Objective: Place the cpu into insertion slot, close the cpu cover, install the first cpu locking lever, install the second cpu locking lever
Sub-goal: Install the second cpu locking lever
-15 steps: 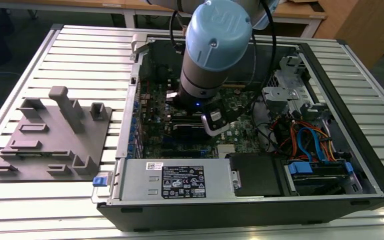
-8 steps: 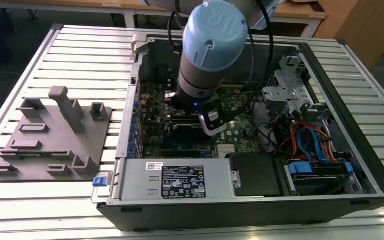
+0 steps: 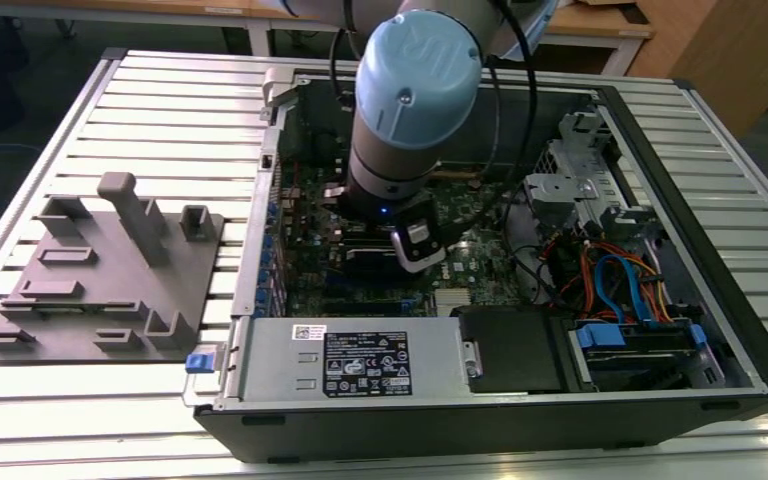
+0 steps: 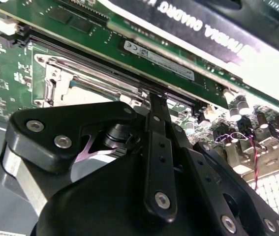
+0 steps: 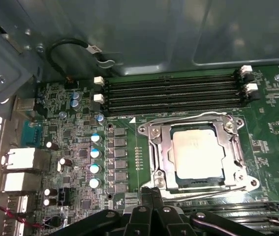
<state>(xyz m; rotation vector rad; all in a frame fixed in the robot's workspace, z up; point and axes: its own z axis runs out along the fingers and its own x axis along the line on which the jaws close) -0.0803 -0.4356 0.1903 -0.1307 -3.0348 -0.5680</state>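
In the first wrist view the cpu (image 5: 198,155), a silvery square chip, lies flat in the insertion slot (image 5: 155,179) on the green motherboard. The cpu cover (image 5: 161,152), a thin metal frame, lies down around the chip. One thin wire lever (image 5: 188,117) runs along the side by the memory slots. Another lever (image 5: 203,192) runs along the opposite side. My gripper (image 5: 151,194) is shut, its narrow tips together at the socket corner beside that second lever. In the second wrist view the fingertips (image 4: 156,101) touch the socket's edge. In the exterior view the gripper (image 3: 404,250) reaches down inside the open computer case.
Long black memory slots (image 5: 173,91) lie just past the socket, and a row of capacitors (image 5: 95,160) beside it. A graphics card (image 4: 203,19) stands close behind the gripper. The grey power supply (image 3: 344,360), drive cables (image 3: 611,280) and case walls hem in the arm. A grey fixture plate (image 3: 104,280) lies outside.
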